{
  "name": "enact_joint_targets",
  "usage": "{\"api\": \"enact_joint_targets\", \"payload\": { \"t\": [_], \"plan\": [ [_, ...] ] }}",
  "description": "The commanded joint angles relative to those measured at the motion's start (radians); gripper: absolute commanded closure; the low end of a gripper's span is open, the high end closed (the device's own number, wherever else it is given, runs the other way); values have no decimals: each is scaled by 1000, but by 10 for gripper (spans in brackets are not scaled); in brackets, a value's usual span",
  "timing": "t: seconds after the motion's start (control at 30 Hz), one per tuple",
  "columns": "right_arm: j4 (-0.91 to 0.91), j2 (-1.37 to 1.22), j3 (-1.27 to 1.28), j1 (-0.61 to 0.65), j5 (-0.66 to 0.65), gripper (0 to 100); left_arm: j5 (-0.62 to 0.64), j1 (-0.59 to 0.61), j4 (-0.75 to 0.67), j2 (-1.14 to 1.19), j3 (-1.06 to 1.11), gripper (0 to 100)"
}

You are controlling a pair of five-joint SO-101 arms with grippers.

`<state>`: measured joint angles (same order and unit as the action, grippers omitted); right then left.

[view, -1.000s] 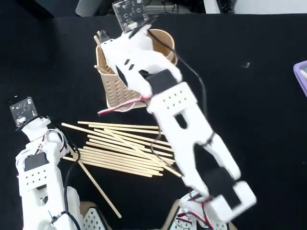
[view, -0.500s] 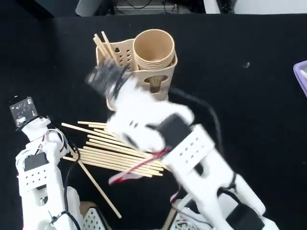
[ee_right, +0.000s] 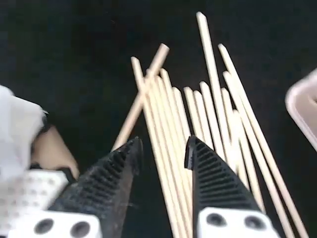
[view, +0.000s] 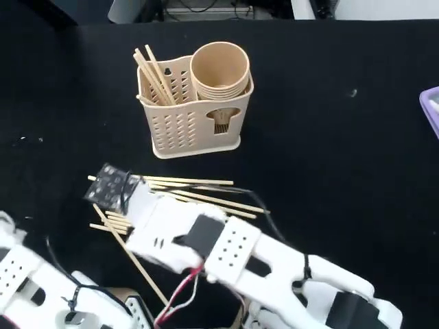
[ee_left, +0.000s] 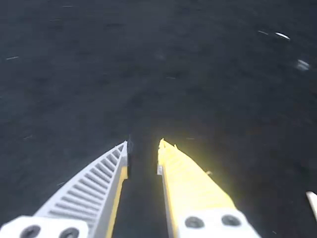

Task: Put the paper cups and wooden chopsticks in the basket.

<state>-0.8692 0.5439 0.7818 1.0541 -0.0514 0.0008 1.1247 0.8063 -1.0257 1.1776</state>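
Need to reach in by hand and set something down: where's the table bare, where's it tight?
Bare: the wide stretch right of the basket up to the purple thing at the edge, and the patch left of the basket. Crowded: in front of the basket, where loose chopsticks lie under the right gripper.

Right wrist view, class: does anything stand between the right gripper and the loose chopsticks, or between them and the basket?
Nothing visible does. The right gripper is open over the loose chopsticks, with several running between its fingers. In the high view, only a strip of bare table separates the pile from the basket.
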Motion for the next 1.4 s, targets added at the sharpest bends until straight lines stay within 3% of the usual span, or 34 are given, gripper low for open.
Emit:
{"api": "enact_joint_targets", "payload": {
  "t": [0.0,0.1,0.2,0.4,0.57,0.83,0.93,1.07,1.2,1.37],
  "plan": [
    [69,12,-2,84,14,848,-17,77,8,-8,-94,891],
    [63,-44,-12,71,14,847,-18,65,-9,-8,-91,891],
    [46,-58,-12,-63,14,847,-98,-47,54,-6,-67,891],
    [-222,54,-107,-425,-15,846,-405,-398,399,-6,-142,877],
    [-456,295,-171,-612,-114,846,-431,-636,671,-6,-249,781],
    [-554,645,-113,-916,-209,848,-51,-819,608,-5,-197,781],
    [-552,676,-33,-977,-209,848,-15,-897,552,11,-113,781],
    [-511,676,59,-1008,-239,847,-6,-915,534,100,-110,781],
    [-485,676,84,-1007,-242,847,133,-915,539,224,-139,780],
    [-485,677,82,-1003,-242,847,218,-915,425,428,-140,780]
  ]
}}
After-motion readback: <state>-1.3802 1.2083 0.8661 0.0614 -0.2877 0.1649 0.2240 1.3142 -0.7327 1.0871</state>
